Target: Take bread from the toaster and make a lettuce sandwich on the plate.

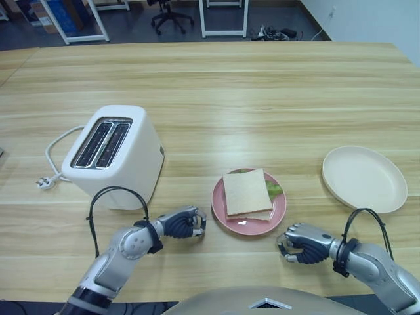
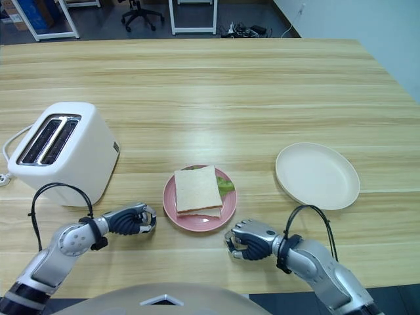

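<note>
A white toaster stands at the left with both slots showing no bread. On the pink plate lies a stacked sandwich: a white bread slice on top, green lettuce peeking out at its right edge, another slice beneath. My left hand rests low over the table between toaster and plate, fingers curled, holding nothing. My right hand sits to the lower right of the plate, fingers curled, holding nothing.
A cream plate lies at the right with nothing on it. The toaster's white cord and plug trail off to the left. Wide bare wooden table stretches behind. Office chair and table legs stand on the floor beyond.
</note>
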Tool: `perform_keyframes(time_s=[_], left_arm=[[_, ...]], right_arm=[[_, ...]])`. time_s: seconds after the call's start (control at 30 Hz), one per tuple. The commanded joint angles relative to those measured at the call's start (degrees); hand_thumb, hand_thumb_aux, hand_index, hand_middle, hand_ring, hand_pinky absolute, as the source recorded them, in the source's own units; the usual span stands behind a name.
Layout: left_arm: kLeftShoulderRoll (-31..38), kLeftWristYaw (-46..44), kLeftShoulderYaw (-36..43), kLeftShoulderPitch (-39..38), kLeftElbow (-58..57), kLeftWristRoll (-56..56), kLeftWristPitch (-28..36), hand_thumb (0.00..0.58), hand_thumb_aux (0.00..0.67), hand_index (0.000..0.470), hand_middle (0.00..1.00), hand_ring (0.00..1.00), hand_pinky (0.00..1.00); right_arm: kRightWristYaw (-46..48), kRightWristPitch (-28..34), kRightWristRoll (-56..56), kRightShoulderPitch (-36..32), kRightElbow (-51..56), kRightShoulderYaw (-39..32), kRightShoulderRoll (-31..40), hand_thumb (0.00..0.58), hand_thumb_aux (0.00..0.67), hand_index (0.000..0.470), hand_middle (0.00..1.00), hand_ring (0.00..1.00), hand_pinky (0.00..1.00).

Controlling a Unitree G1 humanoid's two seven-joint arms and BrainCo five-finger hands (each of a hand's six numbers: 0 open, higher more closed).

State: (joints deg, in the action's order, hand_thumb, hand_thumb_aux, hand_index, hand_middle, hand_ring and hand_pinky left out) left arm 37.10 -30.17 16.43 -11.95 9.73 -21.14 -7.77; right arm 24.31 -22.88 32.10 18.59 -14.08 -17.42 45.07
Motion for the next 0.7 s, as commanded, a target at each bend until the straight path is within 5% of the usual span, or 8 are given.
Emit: perform_keyframes(time_s=[0.03, 0.27, 0.33, 0.37, 0.43, 0.47, 0.5, 0.7], left_arm=[[-2.69, 0.64, 5.66, 2.79, -10.65, -6.86, 4.42, 0.58, 0.67, 0.47, 1.0, 1.0, 1.0], [-6.25, 6.78, 7.52, 15.39, -24.56, -12.78, 4.68, 0.553, 0.525, 0.369, 0.97, 0.97, 0.97], [-6.61, 9.79, 7.81, 17.82, -27.37, -14.9, 5.09, 0.441, 0.342, 0.24, 0.73, 0.73, 0.73], [-6.85, 11.59, 7.75, 18.82, -28.6, -15.71, 5.08, 0.0, 0.0, 0.0, 0.04, 0.04, 0.04], [-7.34, 15.74, 7.42, 20.38, -30.25, -17.15, 4.63, 0.0, 0.0, 0.0, 0.0, 0.0, 0.0], [-7.33, 17.11, 6.75, 20.14, -29.85, -16.72, 3.76, 0.0, 0.0, 0.0, 0.0, 0.0, 0.0], [-6.87, 17.98, 5.57, 18.79, -28.16, -15.55, 2.68, 0.0, 0.0, 0.0, 0.0, 0.0, 0.0], [-6.97, 24.41, -7.94, 5.36, -12.81, 0.54, -9.78, 0.0, 0.0, 0.0, 0.0, 0.0, 0.0]], right_arm=[[-3.81, 1.19, 7.93, -6.67, 8.56, -3.39, -4.56, 0.58, 0.67, 0.47, 1.0, 1.0, 1.0], [-20.0, 2.8, 13.45, -22.35, 24.47, -2.58, -11.63, 0.58, 0.67, 0.47, 1.0, 1.0, 1.0], [-23.94, 2.89, 15.19, -25.31, 28.23, -3.18, -12.73, 0.58, 0.67, 0.47, 1.0, 1.0, 1.0], [-25.83, 3.05, 16.0, -26.36, 29.72, -3.46, -13.19, 0.58, 0.67, 0.47, 1.0, 1.0, 1.0], [-29.4, 3.8, 18.14, -27.34, 31.37, -4.02, -13.55, 0.58, 0.67, 0.47, 1.0, 1.0, 1.0], [-31.61, 3.66, 18.55, -26.61, 30.71, -3.52, -13.24, 0.485, 0.399, 0.28, 0.0, 0.0, 0.0], [-32.72, 3.16, 17.79, -25.18, 29.16, -2.57, -12.74, 0.009, 0.005, 0.004, 0.0, 0.0, 0.0], [-29.51, -0.92, 2.33, -5.61, 6.32, 11.41, -6.74, 0.0, 0.0, 0.0, 0.0, 0.0, 0.0]])
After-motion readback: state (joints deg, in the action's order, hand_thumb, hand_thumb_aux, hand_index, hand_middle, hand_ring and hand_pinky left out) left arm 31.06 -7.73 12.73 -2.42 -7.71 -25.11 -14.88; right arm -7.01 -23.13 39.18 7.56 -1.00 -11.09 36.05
